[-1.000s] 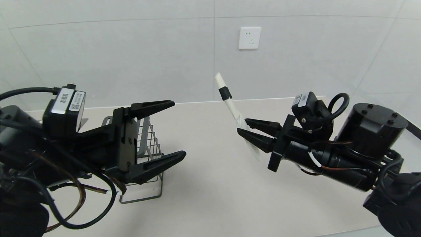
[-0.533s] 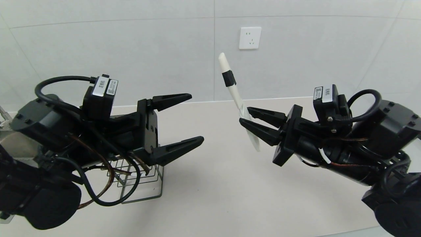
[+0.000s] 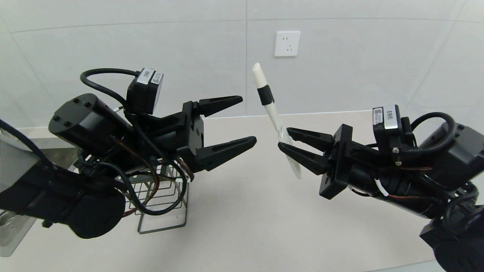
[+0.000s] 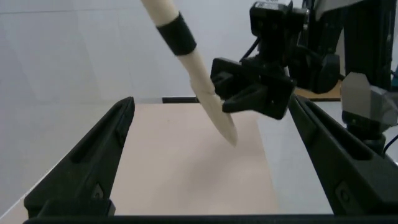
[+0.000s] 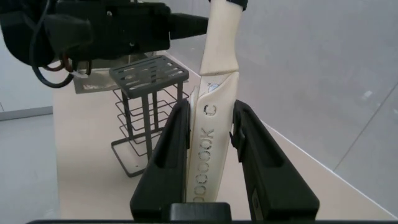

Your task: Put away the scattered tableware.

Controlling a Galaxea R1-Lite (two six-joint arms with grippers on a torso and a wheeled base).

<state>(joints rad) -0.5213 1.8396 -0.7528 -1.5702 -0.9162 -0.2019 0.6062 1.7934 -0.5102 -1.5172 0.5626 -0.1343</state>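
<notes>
1. White utensil (image 3: 271,111): held in the air above the counter (image 3: 245,223), near the middle of the head view. The right gripper (image 3: 284,138) has its jaws closed on the flat, perforated part, one jaw against each edge.
2. Long axis: steep and leaning. In the head view the handle end, with its black band (image 3: 266,94), points to about 11 o'clock. The flat end projects below the jaws towards 5 o'clock.
3. Left gripper (image 3: 249,119): jaws spread wide and holding nothing, with the mouth turned towards the utensil. The handle lies at about 3 o'clock from it, just beside the upper fingertip and apart from it.
4. Governing relation: in the left wrist view the shaft crosses the gap between the open jaws, farther off. Only the banded handle above the right jaws is free to take. Judgement: a handover is being set up.
5. Wire rack (image 3: 168,200): stands on the counter beneath the left arm, at about 8 o'clock from the utensil and well apart. The left arm is the nearer to it.
6. Risk, as judged: a grip taken near the handle's tip may let the utensil swing on release.
</notes>
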